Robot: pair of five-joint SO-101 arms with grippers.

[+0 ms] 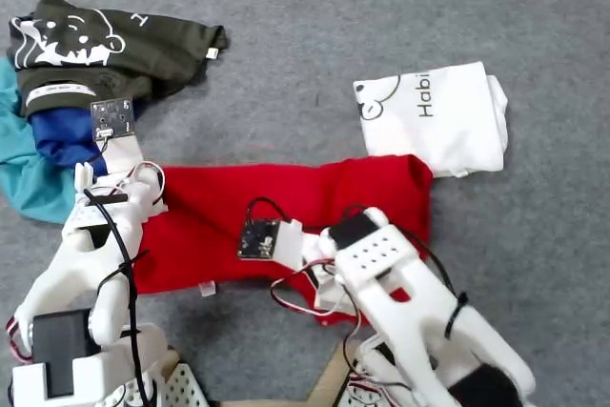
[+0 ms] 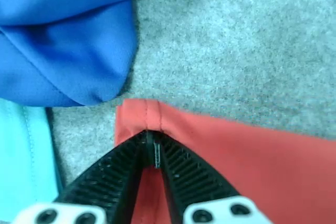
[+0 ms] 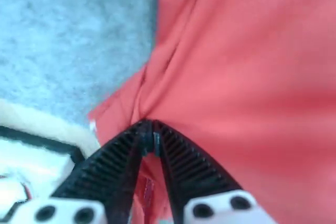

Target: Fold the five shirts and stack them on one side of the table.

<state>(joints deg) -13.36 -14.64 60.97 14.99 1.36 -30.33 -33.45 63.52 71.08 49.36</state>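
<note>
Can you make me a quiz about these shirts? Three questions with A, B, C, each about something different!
1. Where does the white shirt lie? A) on the table's right side B) on the floor C) in a basket
2. Which colour shirt do the left pincer and right pincer grip? A) yellow B) red C) black
3. How is the white shirt? A) hanging B) folded C) spread flat
Answers: 1 A, it lies beyond the red shirt's right end; 2 B, both are shut on red cloth; 3 B, its layered edges show.
</note>
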